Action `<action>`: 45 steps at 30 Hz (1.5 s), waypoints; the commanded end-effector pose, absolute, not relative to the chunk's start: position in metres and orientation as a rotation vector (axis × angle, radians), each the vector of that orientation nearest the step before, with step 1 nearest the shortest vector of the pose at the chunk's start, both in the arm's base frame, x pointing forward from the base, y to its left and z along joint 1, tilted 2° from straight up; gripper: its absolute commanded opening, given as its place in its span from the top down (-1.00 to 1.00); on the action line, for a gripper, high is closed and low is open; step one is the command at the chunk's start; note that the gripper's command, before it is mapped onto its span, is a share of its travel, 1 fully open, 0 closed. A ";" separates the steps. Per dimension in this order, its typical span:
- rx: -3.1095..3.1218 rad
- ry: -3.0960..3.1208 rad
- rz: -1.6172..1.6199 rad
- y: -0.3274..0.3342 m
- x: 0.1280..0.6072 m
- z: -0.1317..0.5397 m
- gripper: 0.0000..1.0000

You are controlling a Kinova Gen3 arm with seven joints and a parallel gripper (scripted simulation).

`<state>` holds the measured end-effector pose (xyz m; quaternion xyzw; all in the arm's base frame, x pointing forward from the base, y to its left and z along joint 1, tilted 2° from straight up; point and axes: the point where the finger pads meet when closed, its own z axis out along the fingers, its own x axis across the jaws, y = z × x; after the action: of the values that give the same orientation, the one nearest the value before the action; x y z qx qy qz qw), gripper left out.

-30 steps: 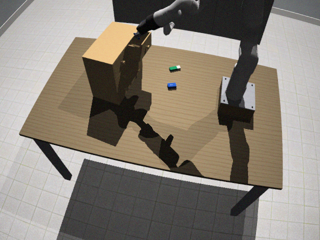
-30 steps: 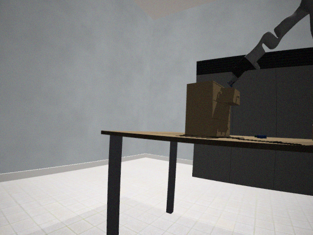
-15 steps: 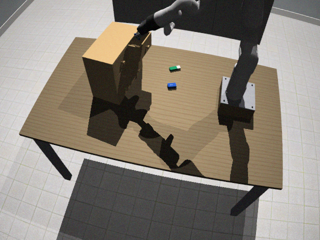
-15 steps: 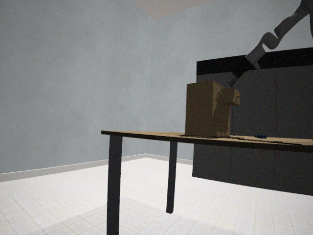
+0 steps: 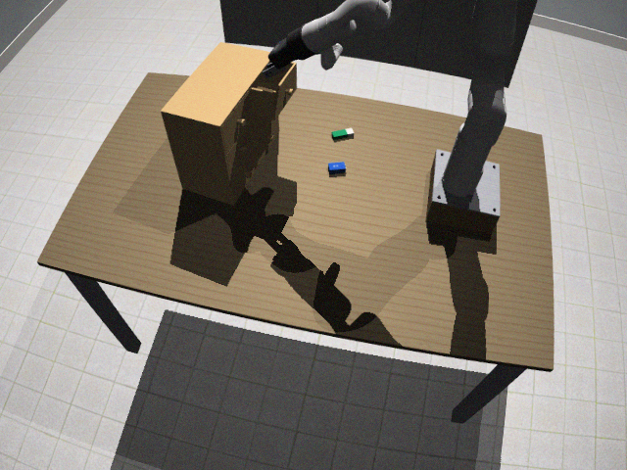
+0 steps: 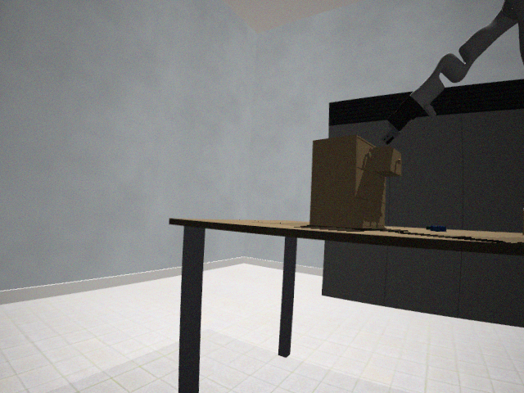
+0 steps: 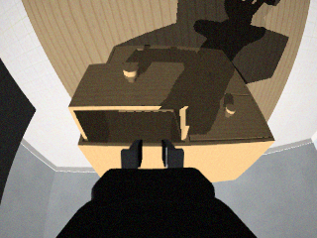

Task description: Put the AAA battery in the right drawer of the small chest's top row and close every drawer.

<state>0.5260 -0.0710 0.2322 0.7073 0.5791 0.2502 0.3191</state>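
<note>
Your gripper (image 7: pixel 153 157) hangs partly open and holds nothing, fingers apart, directly above the pulled-out drawer (image 7: pixel 126 122) of the chest (image 5: pixel 217 91).

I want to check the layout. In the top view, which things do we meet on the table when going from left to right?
Chest → blue block → green and white block → arm's base. The gripper hangs open above the chest's pulled-out top drawer.
</note>
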 end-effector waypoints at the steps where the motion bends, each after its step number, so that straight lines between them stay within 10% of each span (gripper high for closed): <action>1: 1.863 1.514 0.659 -0.072 0.525 0.233 -0.08; 2: 1.863 1.514 0.659 -0.072 0.525 0.233 -1.00; 22: 1.863 1.514 0.659 -0.072 0.523 0.233 -1.00; 45: 1.863 1.526 0.665 -0.046 0.415 0.243 -1.00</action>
<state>0.4298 -0.0513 0.2325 0.7121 0.5781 0.2484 0.3115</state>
